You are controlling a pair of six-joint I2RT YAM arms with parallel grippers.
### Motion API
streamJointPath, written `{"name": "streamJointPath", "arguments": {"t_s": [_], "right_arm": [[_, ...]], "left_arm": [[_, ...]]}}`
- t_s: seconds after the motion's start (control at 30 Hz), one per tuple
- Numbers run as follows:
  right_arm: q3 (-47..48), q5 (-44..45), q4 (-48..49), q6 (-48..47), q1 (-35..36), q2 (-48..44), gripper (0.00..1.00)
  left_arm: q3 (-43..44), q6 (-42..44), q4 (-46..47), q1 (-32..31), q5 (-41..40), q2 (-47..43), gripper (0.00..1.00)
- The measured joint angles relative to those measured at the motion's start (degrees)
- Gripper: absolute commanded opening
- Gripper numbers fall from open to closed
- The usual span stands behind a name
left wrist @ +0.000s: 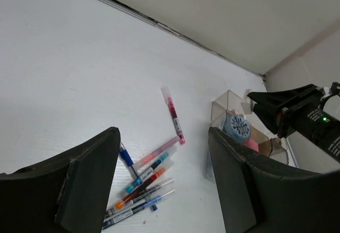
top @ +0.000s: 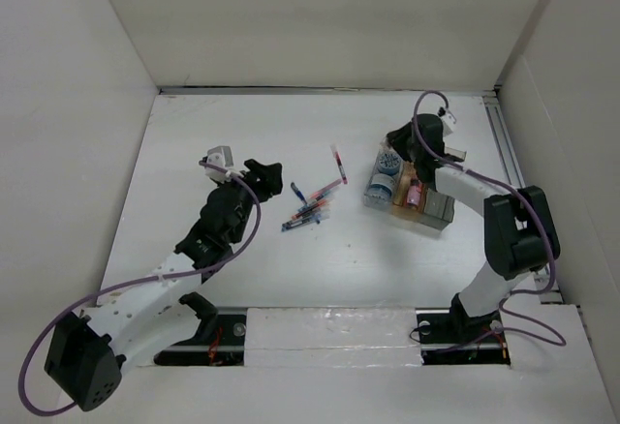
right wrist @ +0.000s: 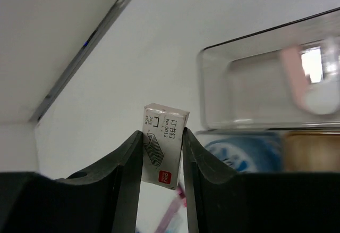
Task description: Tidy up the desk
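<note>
Staples box is pinched in your right pincer beside the organizer, likely for stowing; left pincer spread.

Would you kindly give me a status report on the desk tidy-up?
Left gripper open, aimed at loose pens. Right gripper shut on staple box, near clear box. Desk: pens scattered mid-table. No obstruction seen.
</note>
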Motion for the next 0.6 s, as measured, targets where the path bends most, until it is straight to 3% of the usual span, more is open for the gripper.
{"name": "streamJointPath", "arguments": {"t_s": [0.33,0.6], "right_arm": [[-2.60,4.55,-3.13,3.39,-10.32,-1.66,0.12],[-2.60,3.45,-4.31,4.94,-13.38,-1.33,0.28]], "left_arm": [[0.37,0.90,-0.66,-0.22,2.03,-2.56,0.64],[0.37,0.90,-0.04,-0.22,1.84,-4.31,0.64]]}}
